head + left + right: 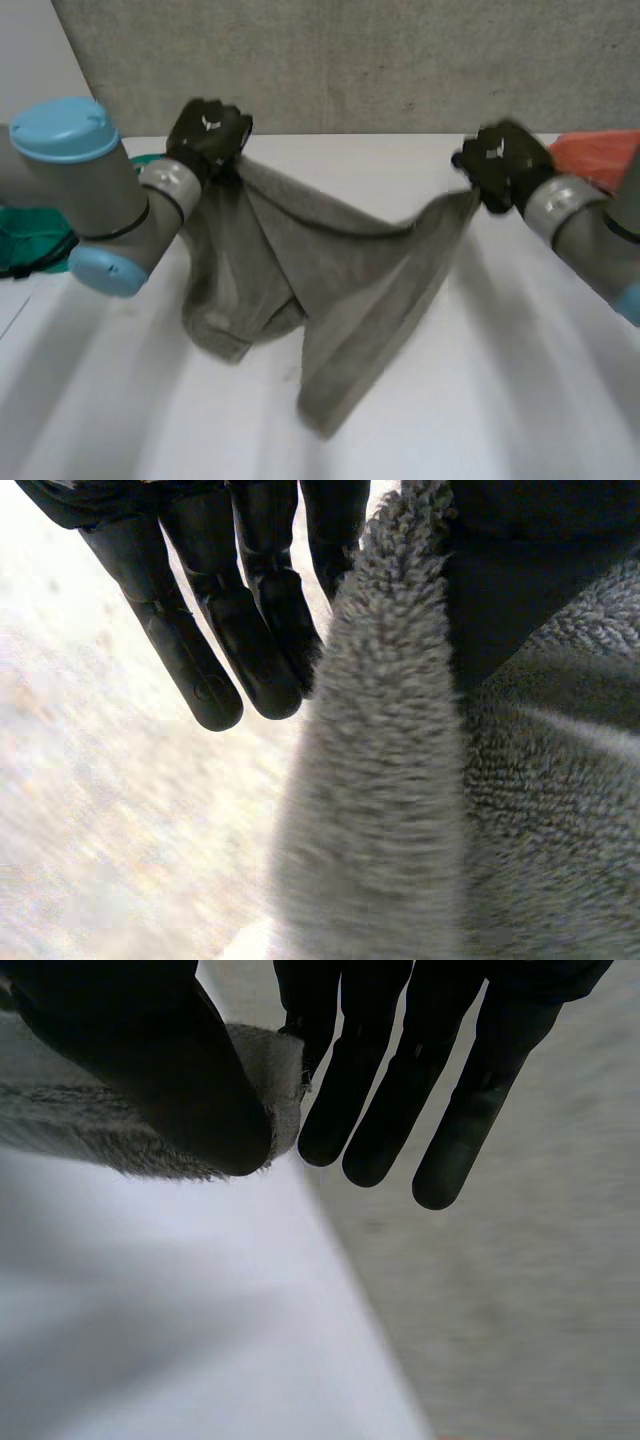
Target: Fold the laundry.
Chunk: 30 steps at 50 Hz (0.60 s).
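Nearest, the lower end of the grey towel (330, 290) trails on the white surface (500, 400), and the rest rises, sagging in the middle. Farther back, the left hand (208, 135) pinches one upper corner between thumb and straight fingers (250, 600). The right hand (503, 165) pinches the other corner the same way. Beyond lie a green cloth (30, 235) at the left, an orange cloth (600, 155) at the right, then a grey wall (400, 60).

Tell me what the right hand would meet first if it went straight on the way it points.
Likely the grey wall behind the white table: the right hand, pinching a corner of the grey towel, points across the table's far edge at it. Depth is unclear.
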Motion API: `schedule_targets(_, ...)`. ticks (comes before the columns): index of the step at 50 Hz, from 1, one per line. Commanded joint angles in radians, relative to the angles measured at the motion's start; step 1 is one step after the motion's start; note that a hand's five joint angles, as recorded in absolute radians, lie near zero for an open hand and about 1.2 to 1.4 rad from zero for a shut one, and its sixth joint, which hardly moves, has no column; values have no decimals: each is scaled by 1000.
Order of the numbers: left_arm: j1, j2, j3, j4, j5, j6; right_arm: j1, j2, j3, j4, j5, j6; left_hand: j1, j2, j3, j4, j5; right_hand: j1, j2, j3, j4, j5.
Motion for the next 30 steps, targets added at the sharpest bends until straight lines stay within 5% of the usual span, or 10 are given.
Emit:
schedule_targets(1, -16, -55, 302, 248, -15, 89, 84, 18, -219, -481, 177, 35, 238, 200, 205, 197, 251, 277, 222, 210, 199, 227)
schedule_targets(7, -32, 54, 293, 520, -77, 38, 84, -28, -198, -832, 181, 55, 238, 200, 205, 197, 251, 277, 222, 210, 199, 227)
schedule_targets(16, -27, 124, 10, 435, -82, 46, 87, -37, -87, -746, 152, 78, 238, 200, 205, 197, 251, 277, 222, 210, 199, 227)
schedule_targets(30, -39, 74, -495, 322, -85, 58, 75, 21, 380, -679, 53, 57, 238, 200, 205, 197, 251, 277, 222, 210, 199, 227)
